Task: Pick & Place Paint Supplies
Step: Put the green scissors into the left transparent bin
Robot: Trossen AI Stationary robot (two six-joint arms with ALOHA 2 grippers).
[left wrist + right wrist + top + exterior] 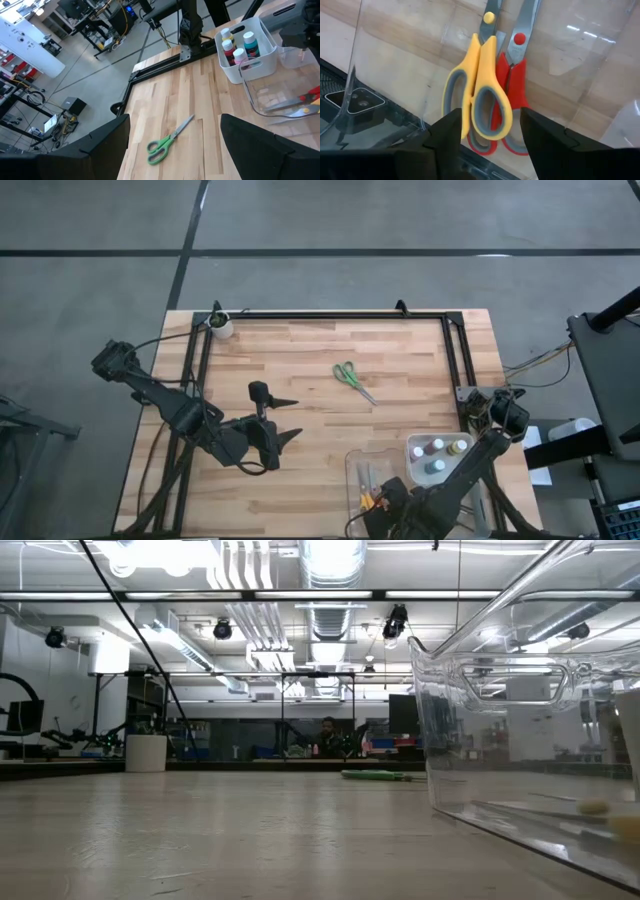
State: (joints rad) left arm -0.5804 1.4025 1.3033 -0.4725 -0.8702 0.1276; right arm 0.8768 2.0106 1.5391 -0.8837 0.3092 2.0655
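Note:
Green-handled scissors (355, 380) lie flat on the wooden table, also in the left wrist view (167, 142) and the low view (380, 776). My left gripper (287, 420) is open and empty, to the scissors' left, pointing at them (175, 117). Yellow-handled scissors (477, 85) and red-handled scissors (515, 75) lie side by side in the clear tray (385, 470). My right gripper (382, 500) is open above them, its fingers on either side of the yellow handle's loop (490, 117). Paint bottles (239, 44) stand upright in a white bin (437, 458).
A small white cup (219, 325) stands at the far left corner. A black metal frame (330, 314) runs along the table's far edge and both sides. The clear tray's wall (520, 730) fills the right of the low view. Bare wood lies around the green scissors.

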